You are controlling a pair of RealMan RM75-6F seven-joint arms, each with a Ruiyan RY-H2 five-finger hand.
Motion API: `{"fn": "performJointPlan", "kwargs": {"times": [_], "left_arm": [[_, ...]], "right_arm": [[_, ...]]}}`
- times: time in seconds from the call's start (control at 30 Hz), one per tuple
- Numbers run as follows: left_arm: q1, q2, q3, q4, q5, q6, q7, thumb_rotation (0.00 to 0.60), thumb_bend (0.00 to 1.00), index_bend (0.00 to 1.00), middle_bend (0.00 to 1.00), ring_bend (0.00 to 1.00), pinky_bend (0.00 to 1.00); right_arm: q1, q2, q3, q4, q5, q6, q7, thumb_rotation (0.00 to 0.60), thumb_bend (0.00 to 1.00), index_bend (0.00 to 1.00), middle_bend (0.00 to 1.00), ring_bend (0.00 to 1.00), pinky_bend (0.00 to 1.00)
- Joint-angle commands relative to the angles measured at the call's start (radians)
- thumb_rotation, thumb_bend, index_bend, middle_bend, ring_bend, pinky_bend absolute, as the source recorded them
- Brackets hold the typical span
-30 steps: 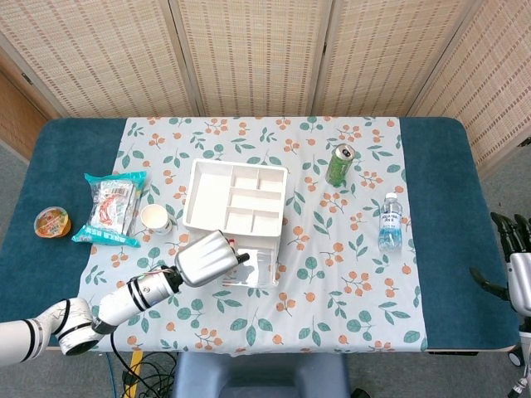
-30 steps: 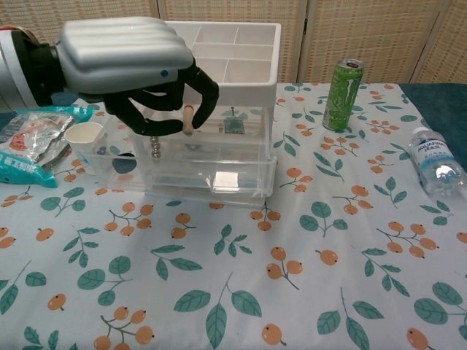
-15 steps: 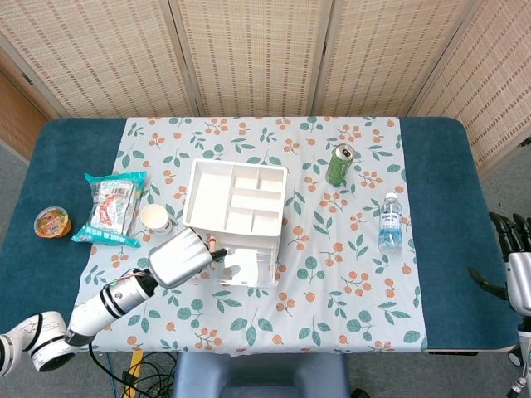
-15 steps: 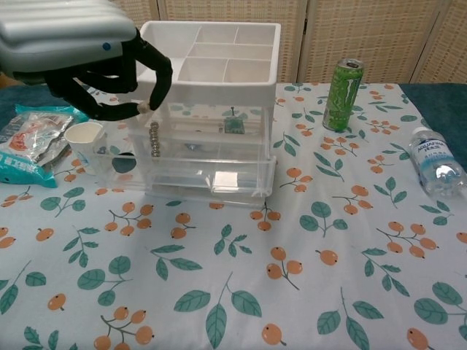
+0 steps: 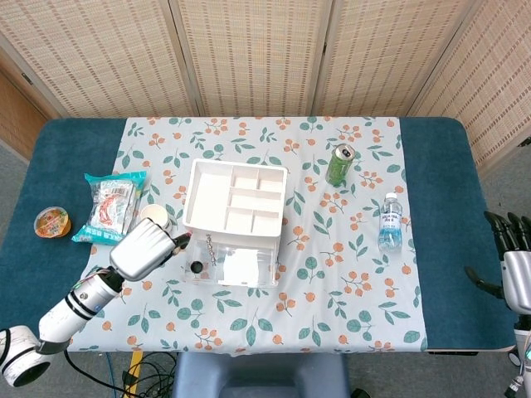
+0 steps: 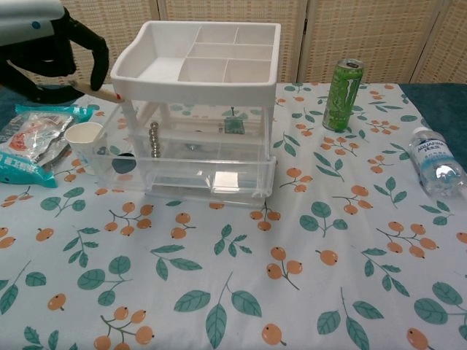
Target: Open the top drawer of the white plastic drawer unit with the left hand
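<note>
White drawer unit [image 5: 235, 224] sits mid-table, its clear top drawer [image 6: 191, 142] pulled out; your left hand [image 5: 145, 250], at its 8 o'clock, has fingers [image 6: 87, 55] curled, holding a thin wooden stick.

Your head view looks almost straight down from high above, taking in the whole counter [image 5: 50, 149], the floral cloth [image 5: 332, 274] and the folding screens behind it. Your chest view sits low at the near edge and faces forward, close in, so the white plastic drawer unit [image 6: 197, 124] fills its upper middle. Both views share the drawer unit [image 5: 235, 222], the green can [image 5: 339, 164] [image 6: 343, 95], the water bottle [image 5: 390, 221] [image 6: 438, 169] and the paper cup [image 5: 154, 217] [image 6: 84, 138].
</note>
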Motion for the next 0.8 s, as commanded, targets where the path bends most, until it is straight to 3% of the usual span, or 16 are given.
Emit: {"fn": "performJointPlan", "kwargs": {"times": [0.03, 0.53, 0.8], "left_arm": [[0.019, 0.016, 0.002, -0.008, 0.005, 0.017, 0.005, 0.600, 0.41, 0.52, 1.00, 1.00, 1.00], [0.094, 0.048, 0.002, -0.001, -0.061, 0.006, 0.042, 0.600, 0.42, 0.52, 1.00, 1.00, 1.00], [0.101, 0.019, 0.031, 0.019, -0.051, -0.057, 0.077, 0.600, 0.42, 0.52, 1.00, 1.00, 1.00]], "right_arm": [[0.001, 0.000, 0.000, 0.000, 0.000, -0.001, 0.000, 0.600, 0.22, 0.05, 0.12, 0.09, 0.01], [0.003, -0.006, -0.003, 0.007, 0.000, -0.005, 0.007, 0.600, 0.22, 0.05, 0.12, 0.09, 0.01], [0.004, -0.008, -0.005, 0.008, -0.003, -0.006, 0.007, 0.600, 0.22, 0.05, 0.12, 0.09, 0.01]]}}
